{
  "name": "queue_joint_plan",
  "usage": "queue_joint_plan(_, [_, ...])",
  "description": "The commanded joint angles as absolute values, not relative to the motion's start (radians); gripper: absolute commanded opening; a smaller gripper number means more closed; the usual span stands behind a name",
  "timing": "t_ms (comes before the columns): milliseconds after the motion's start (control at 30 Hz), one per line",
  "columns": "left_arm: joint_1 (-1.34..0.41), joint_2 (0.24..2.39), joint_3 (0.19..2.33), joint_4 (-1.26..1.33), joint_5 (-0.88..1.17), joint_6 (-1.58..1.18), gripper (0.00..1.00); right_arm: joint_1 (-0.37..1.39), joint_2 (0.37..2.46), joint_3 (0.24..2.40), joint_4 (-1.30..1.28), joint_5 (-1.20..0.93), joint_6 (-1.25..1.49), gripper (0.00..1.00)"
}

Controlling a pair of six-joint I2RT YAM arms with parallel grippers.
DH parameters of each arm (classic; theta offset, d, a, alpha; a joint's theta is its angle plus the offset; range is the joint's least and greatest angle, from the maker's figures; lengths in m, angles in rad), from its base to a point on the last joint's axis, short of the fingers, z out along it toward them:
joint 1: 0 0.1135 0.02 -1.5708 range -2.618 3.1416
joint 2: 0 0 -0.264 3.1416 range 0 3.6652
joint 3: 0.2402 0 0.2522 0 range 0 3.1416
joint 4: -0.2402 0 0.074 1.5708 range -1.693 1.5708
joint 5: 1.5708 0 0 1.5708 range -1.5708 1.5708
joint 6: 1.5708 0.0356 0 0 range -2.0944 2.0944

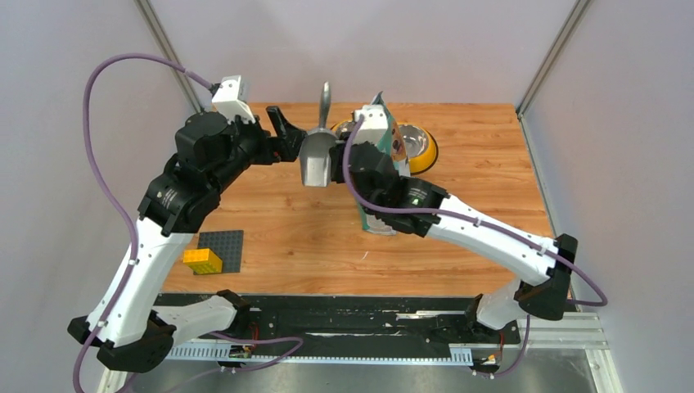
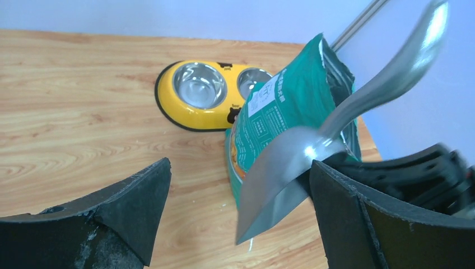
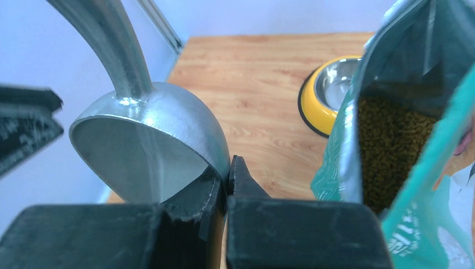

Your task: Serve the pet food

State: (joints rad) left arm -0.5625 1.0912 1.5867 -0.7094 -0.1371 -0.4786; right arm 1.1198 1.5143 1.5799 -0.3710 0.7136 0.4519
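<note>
Status, from where I stand: the left gripper (image 1: 286, 137) has its fingers (image 2: 134, 207) spread wide, with the grey scoop (image 2: 280, 174) hanging just beyond their tips. Whether the scoop touches 1 of those fingers, I cannot tell. The right gripper (image 3: 228, 171) has its fingers pressed together, pinching the thin rim of the scoop bowl, so the scoop hangs from that 1 grip. The scoop is empty. The pet food (image 3: 392, 145) sits low inside the open teal pouch (image 2: 291, 112), which stands upright just beside the scoop. The 2 steel bowls of the yellow feeder (image 2: 207, 95) behind the pouch show no food.

Hazards from this state:

1. Scoop swivel or drop. Cause: a narrow pinch on a smooth rim, with the long handle acting as a lever above it.
2. Scoop knocked loose. Cause: the left fingertips are close to the bowl, so a sideways move could strike it.
3. Pouch tip-over. Cause: nothing holds the pouch, and the right arm runs close by it. The food lies deep, so the scoop must pass a narrow mouth, and a push on the wall would topple the pouch and spill kibble on the table (image 1: 311, 237).
4. Spill on the way to the feeder. Cause: a rim grip gives poor control of tilt once the scoop carries weight
</note>
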Motion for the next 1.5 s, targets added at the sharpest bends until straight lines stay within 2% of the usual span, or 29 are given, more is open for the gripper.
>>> queue_joint_plan(0, [-0.567, 1.040, 1.566, -0.584, -0.098, -0.415, 1.00, 1.076, 1.424, 1.597, -0.266, 0.684, 0.553, 0.00])
queue_joint_plan(300, [-0.567, 1.047, 1.374, -0.387, 0.225, -0.334, 0.99, 1.031, 1.409, 1.689, -0.361, 0.588, 0.655, 0.00])
queue_joint_plan(467, [-0.567, 1.046, 1.321, -0.298, 0.243, -0.336, 0.94, 1.015, 1.403, 1.710, -0.410, 0.552, 0.710, 0.00])
queue_joint_plan(533, [-0.568, 1.048, 1.311, -0.277, 0.246, -0.333, 0.81, 1.011, 1.398, 1.718, -0.427, 0.537, 0.727, 0.00])
queue_joint_plan(600, [-0.568, 1.052, 1.308, -0.262, 0.252, -0.336, 0.63, 1.006, 1.395, 1.724, -0.447, 0.525, 0.740, 0.00])
queue_joint_plan(633, [-0.567, 1.053, 1.307, -0.257, 0.255, -0.337, 0.47, 0.999, 1.394, 1.728, -0.464, 0.515, 0.749, 0.00])
queue_joint_plan(667, [-0.567, 1.053, 1.307, -0.254, 0.259, -0.342, 0.41, 0.990, 1.392, 1.729, -0.481, 0.502, 0.758, 0.00])
queue_joint_plan(700, [-0.567, 1.052, 1.305, -0.246, 0.261, -0.345, 0.28, 0.978, 1.386, 1.724, -0.489, 0.486, 0.764, 0.00])
queue_joint_plan(800, [-0.568, 1.051, 1.309, -0.243, 0.279, -0.353, 0.08, 0.943, 1.350, 1.687, -0.492, 0.431, 0.770, 0.00])
queue_joint_plan(833, [-0.568, 1.053, 1.319, -0.253, 0.285, -0.355, 0.01, 0.929, 1.338, 1.679, -0.492, 0.401, 0.756, 0.03])
queue_joint_plan(867, [-0.567, 1.056, 1.325, -0.259, 0.299, -0.357, 0.00, 0.915, 1.327, 1.674, -0.492, 0.366, 0.736, 0.11])
queue_joint_plan(900, [-0.567, 1.058, 1.341, -0.274, 0.306, -0.357, 0.00, 0.904, 1.315, 1.669, -0.491, 0.322, 0.709, 0.26])
queue_joint_plan(967, [-0.567, 1.065, 1.366, -0.297, 0.328, -0.361, 0.00, 0.892, 1.283, 1.657, -0.476, 0.231, 0.620, 0.67])
queue_joint_plan(1033, [-0.567, 1.073, 1.392, -0.318, 0.361, -0.362, 0.00, 0.871, 1.240, 1.643, -0.469, 0.124, 0.536, 0.90])
queue_joint_plan(1167, [-0.567, 1.102, 1.440, -0.341, 0.520, -0.353, 0.00, 0.757, 1.172, 1.634, -0.469, -0.152, 0.502, 0.93])
queue_joint_plan(1333, [-0.566, 1.178, 1.520, -0.413, 0.612, -0.337, 0.00, 0.683, 1.156, 1.698, -0.500, -0.282, 0.418, 0.92])
queue_joint_plan(1467, [-0.567, 1.228, 1.562, -0.443, 0.699, -0.306, 0.00, 0.621, 1.227, 1.811, -0.621, -0.357, 0.409, 0.87])
